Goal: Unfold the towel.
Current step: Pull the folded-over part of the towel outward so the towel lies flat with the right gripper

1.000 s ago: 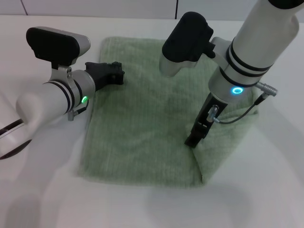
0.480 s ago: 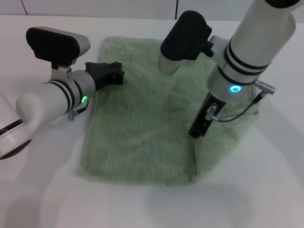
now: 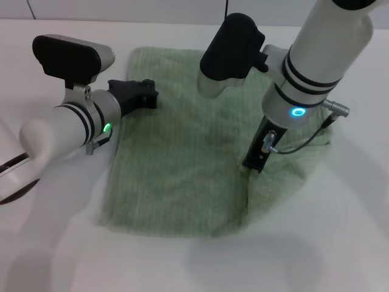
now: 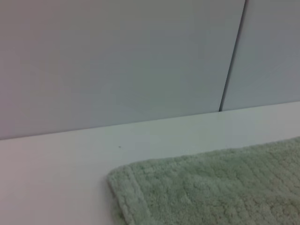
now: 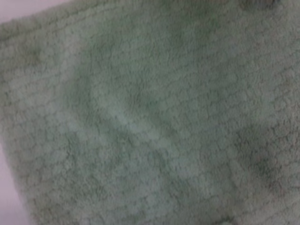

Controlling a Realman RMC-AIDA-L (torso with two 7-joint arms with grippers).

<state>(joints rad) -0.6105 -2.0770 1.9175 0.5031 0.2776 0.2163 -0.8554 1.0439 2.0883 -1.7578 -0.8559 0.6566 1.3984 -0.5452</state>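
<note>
- The towel is shown spread over the white table, filling the centre of the head view; its edge toward 4 o'clock is raised into a fold.
- The right gripper is seen planted at that fold, at 4 o'clock from the towel's centre; whether its claw is clenched on cloth cannot be told.
- The left gripper is held low at the towel's edge near 10 o'clock; its claw state cannot be told.
- Risk: should only a thin layer be caught, the fold is judged likely to slip free and fall back doubled.
- Risk: were the 10 o'clock edge unpinned, the whole cloth could be dragged instead of opened.
- Against the frame one second earlier, the right gripper is seen shifted toward 12 o'clock, and the near corner at 5 o'clock is drawn in and flatter; the left arm is unchanged.
</note>
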